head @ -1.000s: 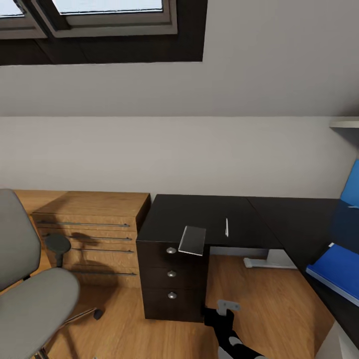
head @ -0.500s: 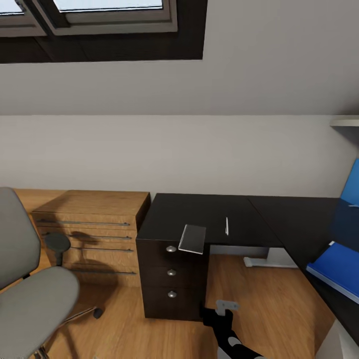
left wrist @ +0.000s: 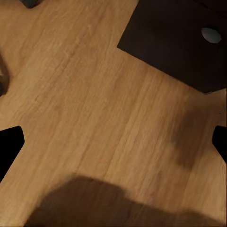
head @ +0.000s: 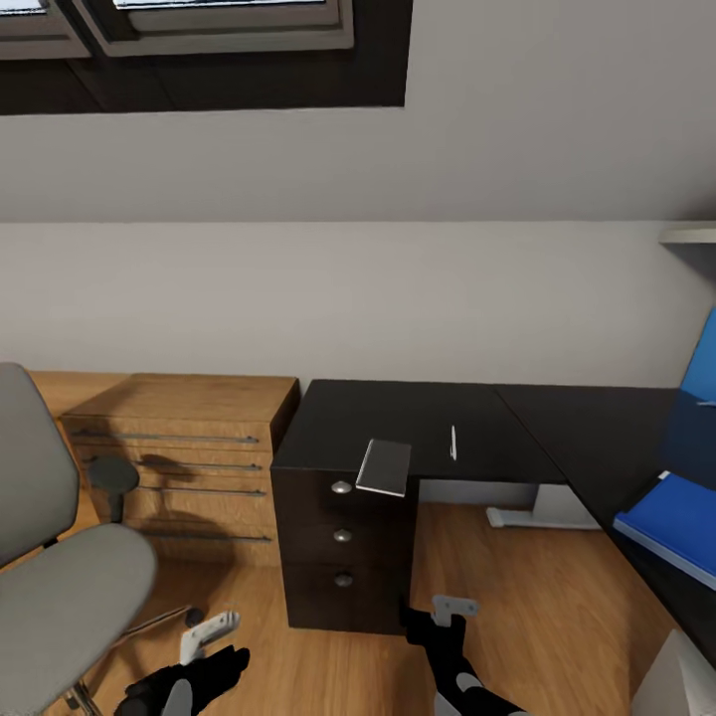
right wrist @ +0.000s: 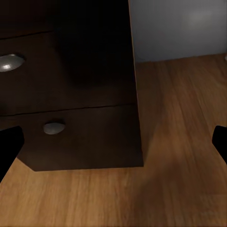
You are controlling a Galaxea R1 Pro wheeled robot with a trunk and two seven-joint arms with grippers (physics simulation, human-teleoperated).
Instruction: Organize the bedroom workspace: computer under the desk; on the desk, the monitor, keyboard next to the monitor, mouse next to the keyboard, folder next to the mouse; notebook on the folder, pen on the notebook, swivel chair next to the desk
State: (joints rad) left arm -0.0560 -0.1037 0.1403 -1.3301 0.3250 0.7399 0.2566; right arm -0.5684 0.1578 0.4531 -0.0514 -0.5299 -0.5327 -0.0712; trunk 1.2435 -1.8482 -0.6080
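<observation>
Currently both arms hung low and empty: left gripper [head: 204, 636] and right gripper [head: 449, 609] spread wide. Notebook [head: 384, 466] overhung the desk [head: 398, 418] front edge; pen [head: 452, 442] beside it; folder [head: 671, 527] at the right edge, probably awaiting stacking.
</observation>
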